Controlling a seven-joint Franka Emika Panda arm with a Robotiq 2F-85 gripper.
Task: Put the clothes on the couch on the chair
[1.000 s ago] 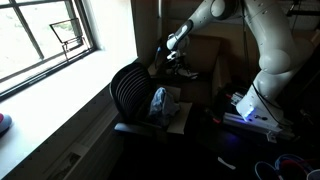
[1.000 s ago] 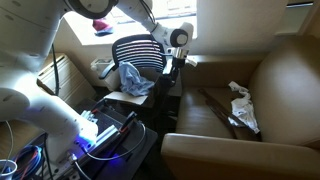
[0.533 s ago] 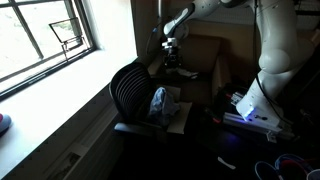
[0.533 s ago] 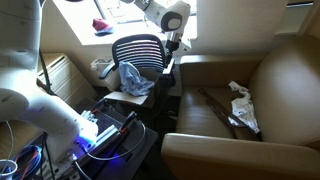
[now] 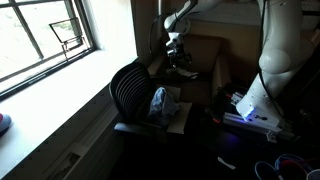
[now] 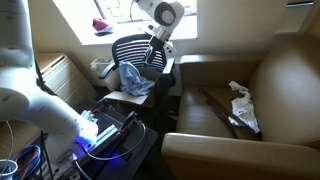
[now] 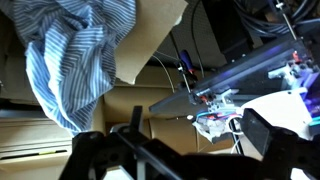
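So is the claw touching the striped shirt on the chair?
Apart. An exterior view shows the open claw hanging above the shirt on the chair, with a clear gap between them.

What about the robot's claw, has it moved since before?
Yes. The gripper rose and swung from beside the office chair to over its back.

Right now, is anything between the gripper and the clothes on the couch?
The gripper hangs open by the chair. Only open air lies between it and the clothes on the seat.
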